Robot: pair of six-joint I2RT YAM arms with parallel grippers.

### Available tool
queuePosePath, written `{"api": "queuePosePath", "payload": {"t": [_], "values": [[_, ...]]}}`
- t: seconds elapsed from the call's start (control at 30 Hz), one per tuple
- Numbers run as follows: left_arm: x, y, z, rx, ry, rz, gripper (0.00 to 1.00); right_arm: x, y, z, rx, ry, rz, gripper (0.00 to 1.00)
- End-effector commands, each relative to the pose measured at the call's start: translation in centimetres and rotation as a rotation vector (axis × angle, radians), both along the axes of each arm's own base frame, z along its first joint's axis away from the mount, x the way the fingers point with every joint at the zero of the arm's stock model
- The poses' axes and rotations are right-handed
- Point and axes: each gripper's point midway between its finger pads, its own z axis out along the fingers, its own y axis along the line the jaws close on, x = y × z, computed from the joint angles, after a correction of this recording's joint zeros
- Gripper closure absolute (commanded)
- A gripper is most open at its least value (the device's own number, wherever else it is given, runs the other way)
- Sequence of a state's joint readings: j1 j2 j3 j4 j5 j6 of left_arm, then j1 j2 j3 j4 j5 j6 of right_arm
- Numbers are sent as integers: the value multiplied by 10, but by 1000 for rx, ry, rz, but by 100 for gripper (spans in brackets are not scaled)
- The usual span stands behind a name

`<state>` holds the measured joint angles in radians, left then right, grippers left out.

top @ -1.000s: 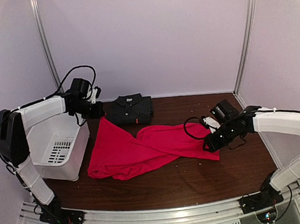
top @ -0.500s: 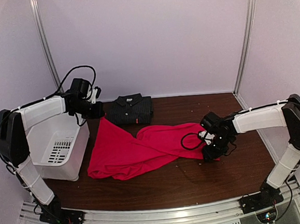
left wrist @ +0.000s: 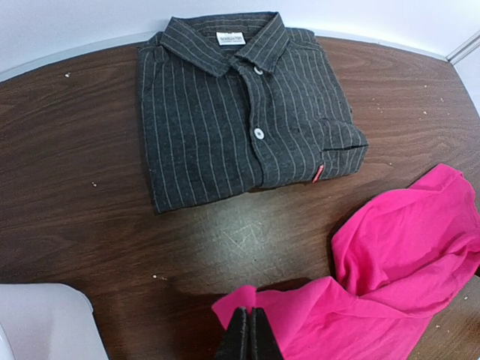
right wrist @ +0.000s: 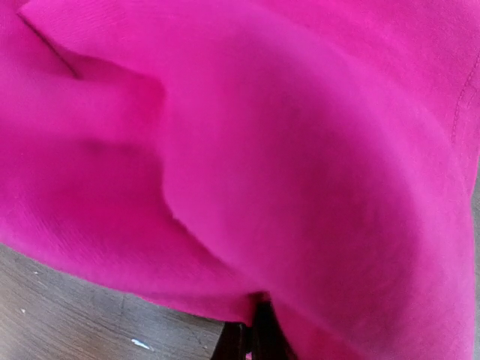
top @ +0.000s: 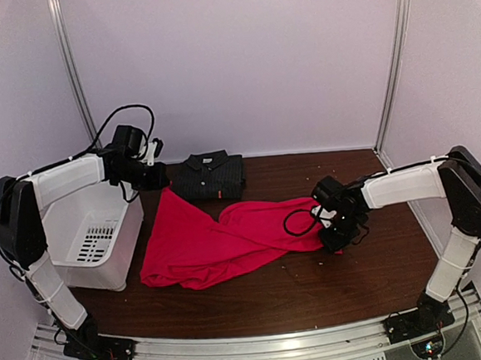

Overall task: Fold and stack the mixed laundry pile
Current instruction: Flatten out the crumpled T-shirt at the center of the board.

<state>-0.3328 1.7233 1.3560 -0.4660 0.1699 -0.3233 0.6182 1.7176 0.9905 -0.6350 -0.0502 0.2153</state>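
**Desk:** Start big. What is on your screen?

**Me:** I see the brown table (top: pixel 316 291), and the largest thing on it is the red T-shirt (top: pixel 204 245). It lies crumpled across the middle, stretched from the left arm over to the right one, with a twist near its centre.

**Desk:** And the rest?

**Me:** The white bin (top: pixel 106 274) stands at the left edge, just beside the T-shirt's left hem. The pinstriped shirt (top: pixel 213 175) sits folded at the back of the table, collar towards the wall, buttons up. It lies just behind the T-shirt and apart from both arms.

**Desk:** Grippers?

**Me:** The left gripper (top: pixel 159 180) hangs over the bin's far right corner. I see its fingers pressed together in the left wrist view (left wrist: pixel 246 334), with a corner of the T-shirt (left wrist: pixel 375 285) pinched at their tips. From above, that corner rises in a peak to the gripper. The right gripper (top: pixel 335 237) is low at the T-shirt's right end. In its wrist view red cloth (right wrist: pixel 285 150) fills nearly everything, and the fingertips (right wrist: pixel 255 337) are closed on a fold at the bottom edge.
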Motion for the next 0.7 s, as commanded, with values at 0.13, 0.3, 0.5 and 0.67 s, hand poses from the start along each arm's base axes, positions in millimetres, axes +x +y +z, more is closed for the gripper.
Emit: {"api": "queuePosePath", "payload": {"t": [0.13, 0.3, 0.5, 0.67], "values": [[-35, -40, 132, -97, -326, -135, 100, 14, -22, 130, 63, -331, -102, 100], [-89, -37, 229, -160, -560, -166, 100, 9, -61, 288, 176, -715, -194, 100], [-156, -24, 322, -312, -789, -256, 100, -19, -101, 410, 282, -998, -284, 100], [-208, -30, 377, -444, -880, -420, 100, -46, -104, 480, 467, -1131, -244, 100]]}}
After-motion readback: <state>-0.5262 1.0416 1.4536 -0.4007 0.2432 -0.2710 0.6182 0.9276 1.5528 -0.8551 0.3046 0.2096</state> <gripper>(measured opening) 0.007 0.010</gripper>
